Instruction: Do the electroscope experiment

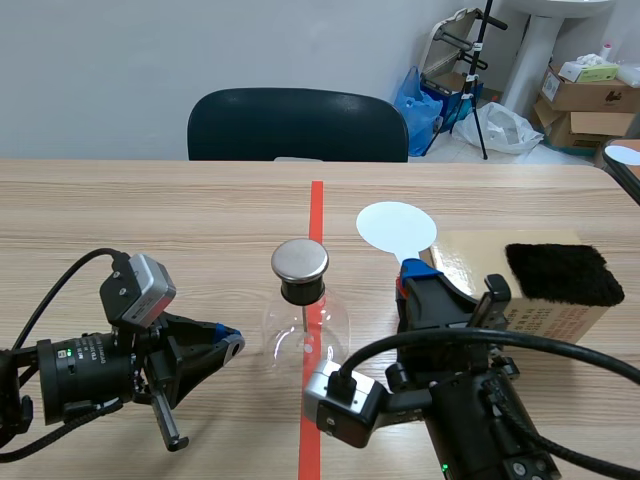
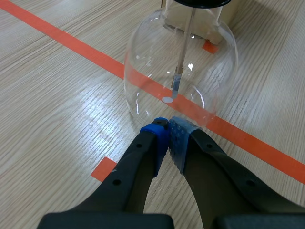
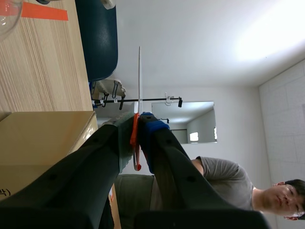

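Between the right fingers [image 3: 152, 129], clamped tight, a white disc [image 1: 397, 227] is held by its orange handle. The left fingers [image 2: 178, 138] are closed on nothing, tips just beside the flask [image 1: 300, 335]. From the disc, the flask's cap [image 1: 300, 260] lies at eight o'clock and the fur [image 1: 560, 273] at four. This looks like the charging step. The next move calls for bringing the disc to the cap without knocking the glass.

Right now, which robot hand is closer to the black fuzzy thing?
Right. The right gripper, holding the white paddle, is beside the black fuzzy pad; the left gripper is beyond the glass flask.
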`<state>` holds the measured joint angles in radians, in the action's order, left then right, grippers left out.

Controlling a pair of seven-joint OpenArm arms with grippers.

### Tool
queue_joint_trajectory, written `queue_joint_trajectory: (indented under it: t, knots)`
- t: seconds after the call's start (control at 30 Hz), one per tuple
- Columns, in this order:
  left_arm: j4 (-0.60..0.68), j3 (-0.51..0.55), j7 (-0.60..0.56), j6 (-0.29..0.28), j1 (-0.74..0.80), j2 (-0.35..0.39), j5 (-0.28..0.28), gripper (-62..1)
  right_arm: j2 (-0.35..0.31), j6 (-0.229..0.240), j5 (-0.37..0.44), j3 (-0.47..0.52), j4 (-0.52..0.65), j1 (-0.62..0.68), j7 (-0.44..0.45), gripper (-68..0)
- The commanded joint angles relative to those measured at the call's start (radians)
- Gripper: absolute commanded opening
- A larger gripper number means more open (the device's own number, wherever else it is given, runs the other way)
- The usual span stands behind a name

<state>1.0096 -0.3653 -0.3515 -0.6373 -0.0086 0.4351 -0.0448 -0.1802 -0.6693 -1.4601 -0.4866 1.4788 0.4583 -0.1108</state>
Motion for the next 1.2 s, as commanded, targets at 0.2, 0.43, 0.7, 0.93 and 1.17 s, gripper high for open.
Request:
queue_joint_trajectory:
  t: [0.2,0.43,0.7,0.93,1.17]
  knots:
    - [0.019,0.010,-0.018,-0.001,-0.005,-0.002,-0.010,-57.7,-0.008,-0.011,-0.001,0.001,0.029,-0.006,-0.003,-66.5]
    - [0.019,0.010,-0.026,-0.001,-0.005,-0.002,-0.010,-57.7,-0.008,-0.011,-0.001,0.001,0.029,-0.006,-0.003,-66.5]
    - [0.019,0.010,-0.026,-0.001,-0.005,-0.002,-0.010,-57.7,-0.009,-0.011,-0.001,0.001,0.029,-0.006,-0.002,-66.5]
    - [0.019,0.010,-0.026,-0.001,-0.005,-0.002,-0.010,-57.7,-0.011,-0.011,-0.001,0.001,0.029,-0.007,0.103,-66.5]
    - [0.019,0.010,-0.026,-0.001,-0.005,-0.002,-0.010,-57.7,-0.011,-0.011,-0.001,0.001,0.029,-0.007,0.253,-66.5]
